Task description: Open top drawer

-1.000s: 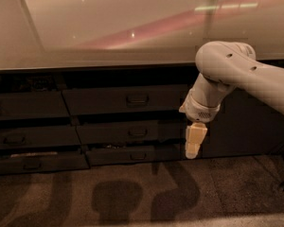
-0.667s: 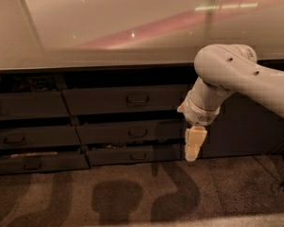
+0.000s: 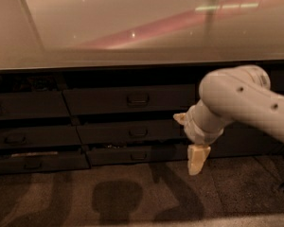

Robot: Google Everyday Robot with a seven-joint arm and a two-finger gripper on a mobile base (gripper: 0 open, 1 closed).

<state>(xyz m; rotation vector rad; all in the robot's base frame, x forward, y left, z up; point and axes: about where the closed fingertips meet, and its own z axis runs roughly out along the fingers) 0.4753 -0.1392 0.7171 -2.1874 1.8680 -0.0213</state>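
**Gripper staying below handle height, top drawer not yet opened**

We are starting at the gripper (image 3: 197, 162). It is hanging tip-down off the wrist, low against the cabinet face, just past the right end of the lowest drawer front (image 3: 113, 156) and over the far edge of the floor (image 3: 61, 197). It is spread open, as its two pale fingers are showing apart, and it is pinching nothing we can see.

Compared with a second ago, the arm (image 3: 241, 100) is moving level. Its bulky elbow was crossing the front edge of the countertop (image 3: 109, 32), and now it is covering the right-hand end of the drawer rows instead. The gripper is moving with it, staying at about the same height. The drawers themselves are not moving.

The top drawer (image 3: 99, 100) is sitting directly under the countertop's front edge, its front level with its neighbours, so we are judging it shut. Its loop handle (image 3: 138, 99) is lying at the centre of that front — up and toward the cabinet's left end from the gripper, and well apart from it.

For the task, we are reading this as repositioning rather than progress, because the gripper is getting no nearer to the handle's height. We are expecting it to need to rise and shift toward the front's centre before any pull is possible.
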